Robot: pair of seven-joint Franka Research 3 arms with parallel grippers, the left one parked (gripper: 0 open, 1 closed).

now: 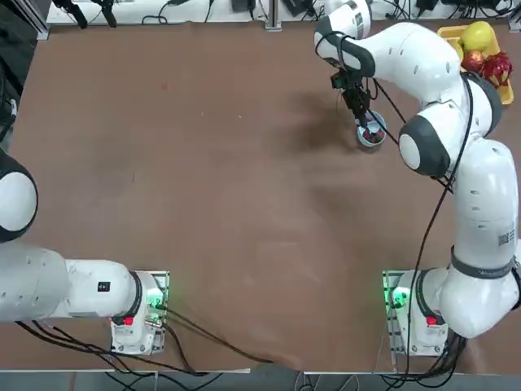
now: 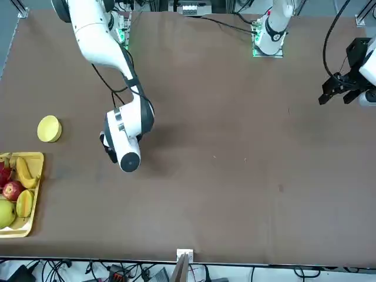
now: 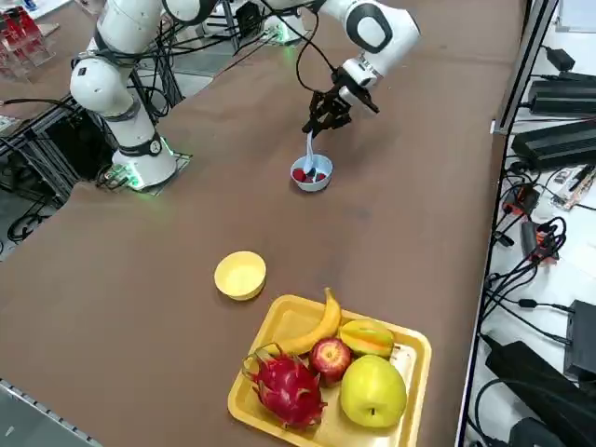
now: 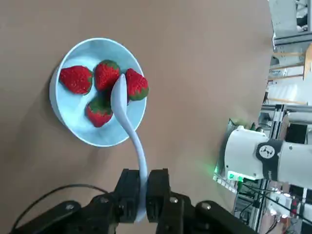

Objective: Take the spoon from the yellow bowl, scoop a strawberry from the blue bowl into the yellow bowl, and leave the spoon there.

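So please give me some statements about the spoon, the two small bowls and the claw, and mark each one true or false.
1. The right claw is shut on the spoon's handle. True.
2. The spoon's tip is among the strawberries in the blue bowl. True.
3. The yellow bowl already holds a strawberry. False: it is empty.
4. The blue bowl holds two strawberries. False: the wrist view shows four.
5. The yellow bowl sits between the blue bowl and the fruit tray. True, in the right side view.
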